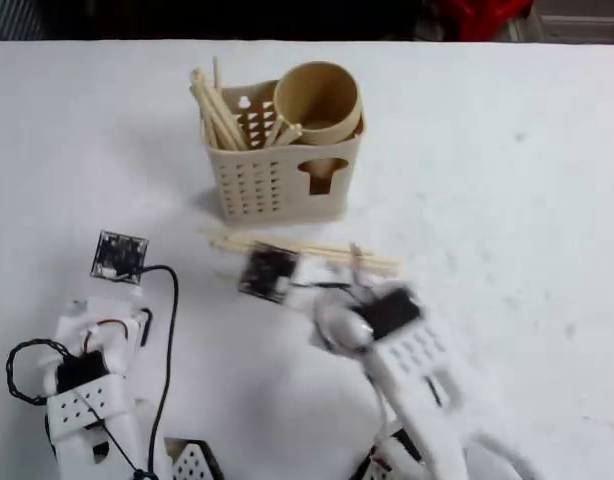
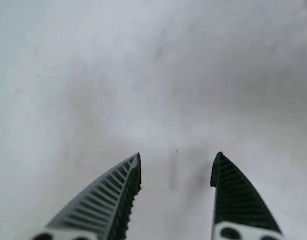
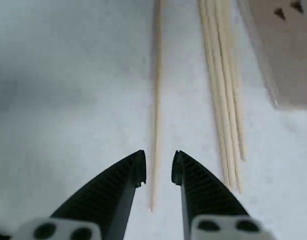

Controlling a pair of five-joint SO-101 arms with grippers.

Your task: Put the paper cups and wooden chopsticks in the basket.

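Observation:
A cream perforated basket (image 1: 277, 185) stands at the back middle of the table. It holds a paper cup (image 1: 317, 100) and a bunch of wooden chopsticks (image 1: 215, 110). More chopsticks (image 1: 307, 250) lie flat on the table just in front of it. My right gripper (image 3: 158, 167) is low over these, narrowly open, with one loose chopstick (image 3: 157, 100) running between its fingertips. A bundle of several chopsticks (image 3: 224, 90) lies beside it, nearer the basket (image 3: 283, 50). My left gripper (image 2: 176, 157) is open over bare table with nothing between its fingers.
The left arm (image 1: 92, 345) sits at the front left with a black cable (image 1: 169, 330) looping beside it. The right arm (image 1: 407, 350) rises from the front middle. White tabletop (image 1: 507, 200) stretches to the right of the basket.

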